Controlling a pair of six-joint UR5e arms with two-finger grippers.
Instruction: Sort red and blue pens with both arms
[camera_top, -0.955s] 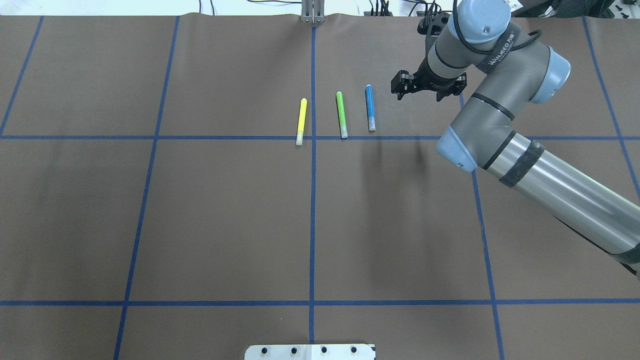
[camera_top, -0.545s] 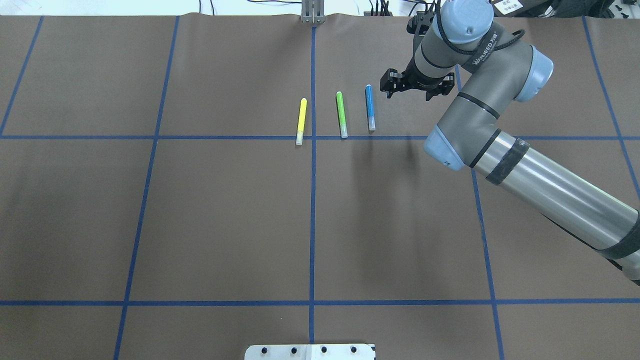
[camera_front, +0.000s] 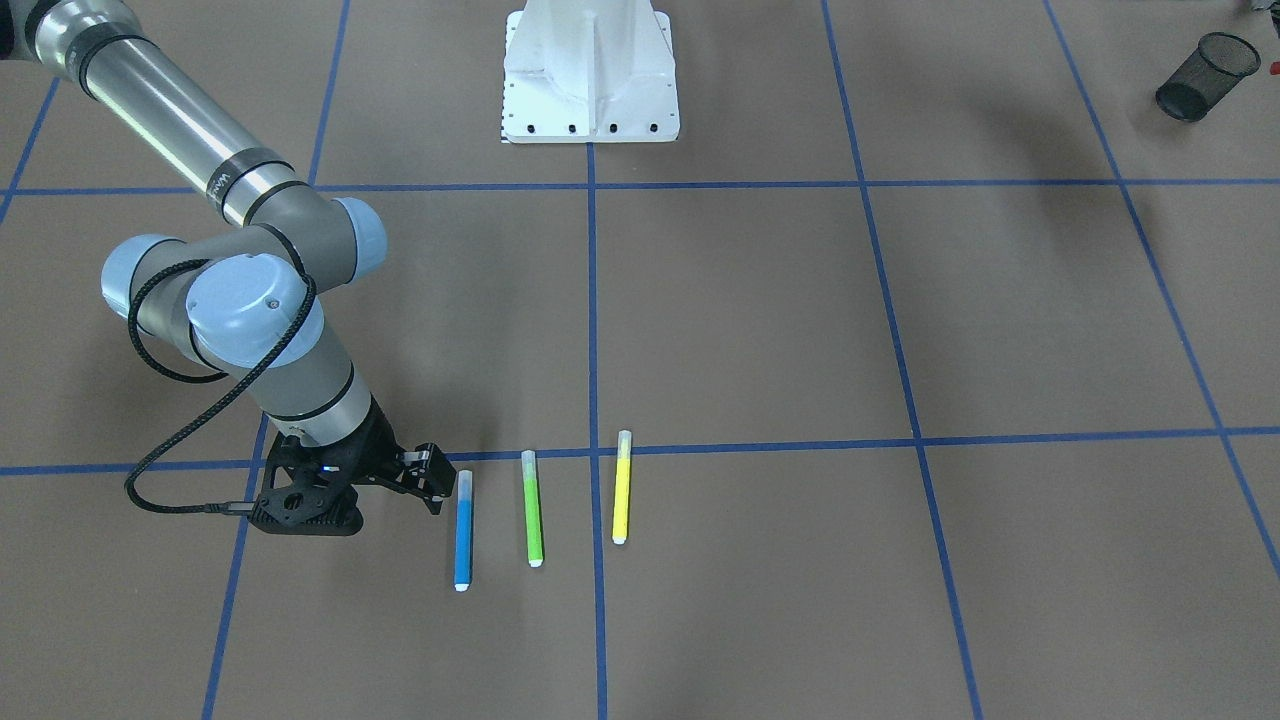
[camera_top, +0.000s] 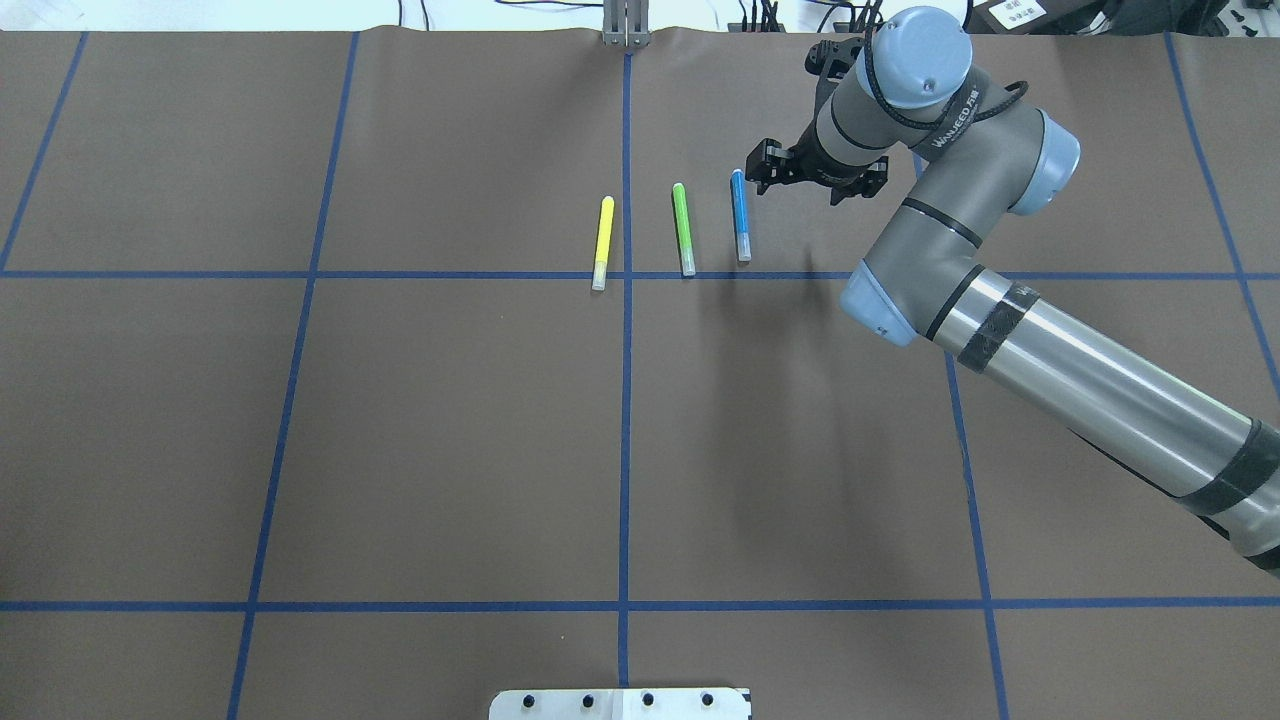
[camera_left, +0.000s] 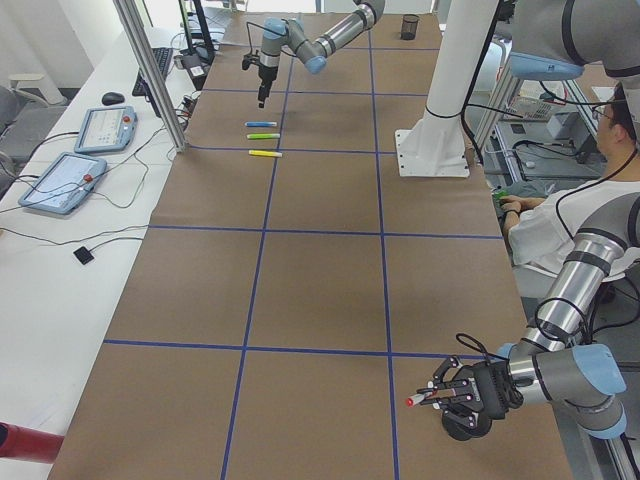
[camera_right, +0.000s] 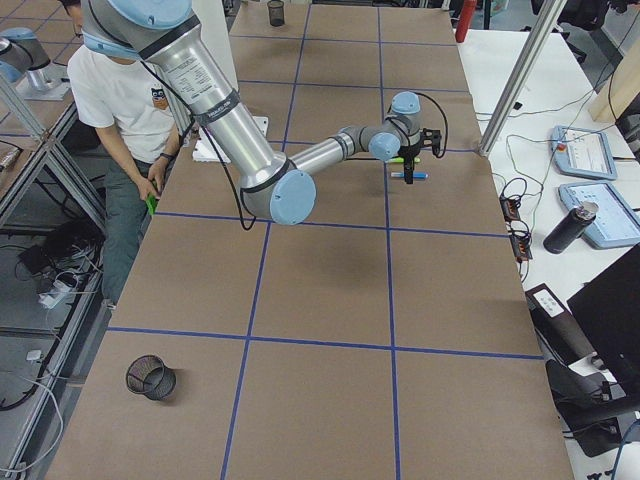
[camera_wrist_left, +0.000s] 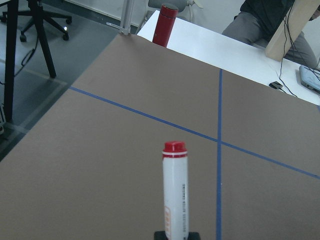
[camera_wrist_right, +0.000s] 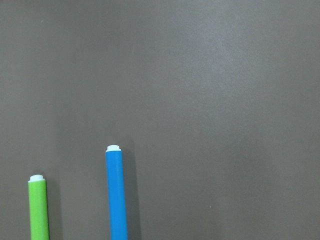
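Note:
The blue pen lies on the brown mat, rightmost in a row with a green pen and a yellow pen. My right gripper hovers open just right of the blue pen's far end, touching nothing. Its wrist view looks down on the blue pen and the green pen. In the front view the right gripper sits beside the blue pen. My left gripper is far off at the table's left end, shut on the red pen, which points forward.
A black mesh cup lies on its side at the mat's near left corner. The white robot base stands at mid-table. A red bottle stands off the mat. A seated person is beside the table.
My right arm has edged left, carrying its gripper a little closer to the blue pen's far end. The pens have not moved.

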